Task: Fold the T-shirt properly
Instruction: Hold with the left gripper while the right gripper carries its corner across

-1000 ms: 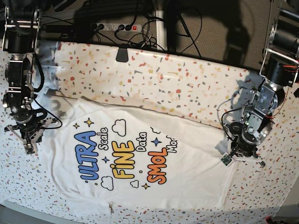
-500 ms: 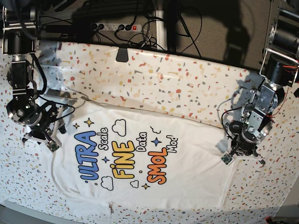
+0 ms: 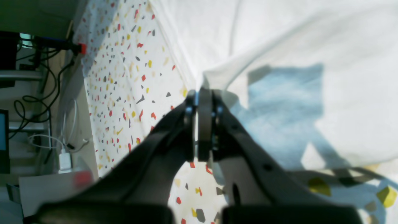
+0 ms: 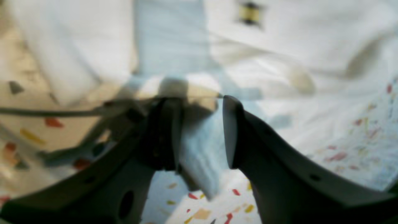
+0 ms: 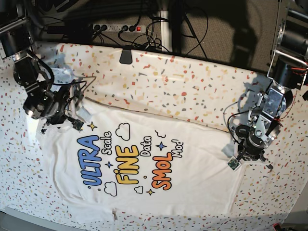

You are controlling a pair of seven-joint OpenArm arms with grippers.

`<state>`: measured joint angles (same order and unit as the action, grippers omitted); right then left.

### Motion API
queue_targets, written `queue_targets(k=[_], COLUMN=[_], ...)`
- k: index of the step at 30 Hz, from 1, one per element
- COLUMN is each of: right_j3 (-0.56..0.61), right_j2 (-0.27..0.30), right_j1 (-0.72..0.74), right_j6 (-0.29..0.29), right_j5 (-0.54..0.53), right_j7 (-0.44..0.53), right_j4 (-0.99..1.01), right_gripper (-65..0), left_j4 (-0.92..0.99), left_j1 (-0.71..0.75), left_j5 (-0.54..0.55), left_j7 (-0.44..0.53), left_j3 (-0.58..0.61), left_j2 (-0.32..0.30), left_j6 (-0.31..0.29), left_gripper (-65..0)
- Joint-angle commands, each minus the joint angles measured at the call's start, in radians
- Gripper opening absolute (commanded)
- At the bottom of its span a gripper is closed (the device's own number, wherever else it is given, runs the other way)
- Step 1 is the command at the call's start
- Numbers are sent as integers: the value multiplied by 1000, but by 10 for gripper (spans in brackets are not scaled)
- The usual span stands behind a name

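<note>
The white T-shirt [image 5: 159,180] lies spread print-up on the speckled table covering [image 5: 192,82]. My left gripper [image 5: 240,158] is at the shirt's right edge in the base view. In the left wrist view the left gripper [image 3: 199,93] is shut, with a corner of the T-shirt [image 3: 311,40] pinched at its tips. My right gripper [image 5: 79,115] hovers at the shirt's upper left corner. Up close, the right gripper [image 4: 199,102] stands open, and the gap between its fingers [image 4: 230,124] is empty, with the T-shirt lying below them.
A power strip [image 5: 120,28] and tangled cables run along the dark strip behind the table. A black clamp [image 5: 126,55] grips the table's far edge. Beyond the table's side edge, a white charger [image 3: 65,158] hangs among cables.
The right arm has swung from the table left of the shirt up to its upper left corner, and its jaws have opened. The left gripper has stayed put, still shut on the shirt's edge.
</note>
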<state>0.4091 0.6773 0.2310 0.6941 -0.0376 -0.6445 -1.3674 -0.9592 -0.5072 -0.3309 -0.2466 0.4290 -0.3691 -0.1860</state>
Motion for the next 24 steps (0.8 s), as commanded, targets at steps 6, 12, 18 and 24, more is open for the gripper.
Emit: queue_targets(k=[6,12,18,24], right_j3=[104,98,98,100], right_j2=[16,18,18,18], right_j1=[23,23,19,-10], right_j6=[4,4,4,4], right_j5=[89,-31,-123,-124], right_j7=[-42,-205,-232,-207], right_j4=[-133,-326,-360,-351], right_gripper=[-418,-418,-418,-418], left_j4=[-15,-15,-15,-15], left_j1=[-34,-34,-34,-34], left_j5=[3,3,3,4], left_j7=[13,13,9,9], left_j3=[-8,-8,-8,-8], left_j2=[-11,-11,-11,-11], left_j6=[17,17,17,17], left_gripper=[-650,-650,-650,-650])
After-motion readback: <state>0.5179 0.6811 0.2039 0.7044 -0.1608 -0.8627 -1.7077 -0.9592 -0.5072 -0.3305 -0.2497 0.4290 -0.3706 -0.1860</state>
